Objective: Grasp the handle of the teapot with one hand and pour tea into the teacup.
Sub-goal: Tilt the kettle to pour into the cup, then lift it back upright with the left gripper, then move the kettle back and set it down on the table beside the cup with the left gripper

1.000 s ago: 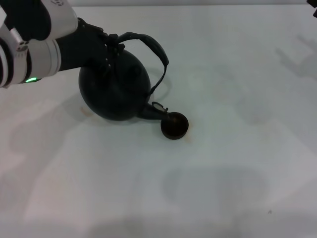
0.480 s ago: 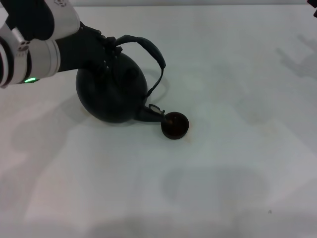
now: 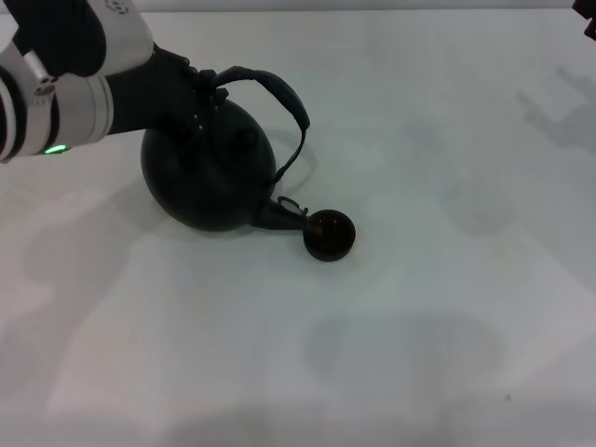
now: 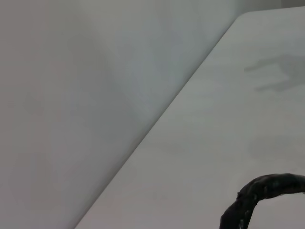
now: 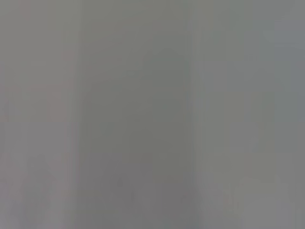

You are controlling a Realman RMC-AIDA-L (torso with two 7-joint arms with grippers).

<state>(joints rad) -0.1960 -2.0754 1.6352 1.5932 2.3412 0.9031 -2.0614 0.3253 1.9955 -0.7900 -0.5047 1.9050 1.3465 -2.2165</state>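
The matte black teapot (image 3: 207,177) is at the left of the white table (image 3: 447,307), tipped toward the teacup. Its short spout (image 3: 279,214) points at the rim of the small dark teacup (image 3: 330,235), which stands just right of it. My left gripper (image 3: 200,86) comes in from the left and is shut on the left end of the arched handle (image 3: 284,93). A rough dark stretch of the handle (image 4: 267,190) also shows in the left wrist view. I cannot see any liquid.
A dark sliver of my right arm (image 3: 589,23) shows at the far right edge of the head view. The table's far edge (image 4: 157,124) runs diagonally against a grey wall in the left wrist view. The right wrist view shows only blank grey.
The teapot and my left gripper have shifted slightly to the left, so the spout has drawn back a little from the teacup. The teacup has not moved.
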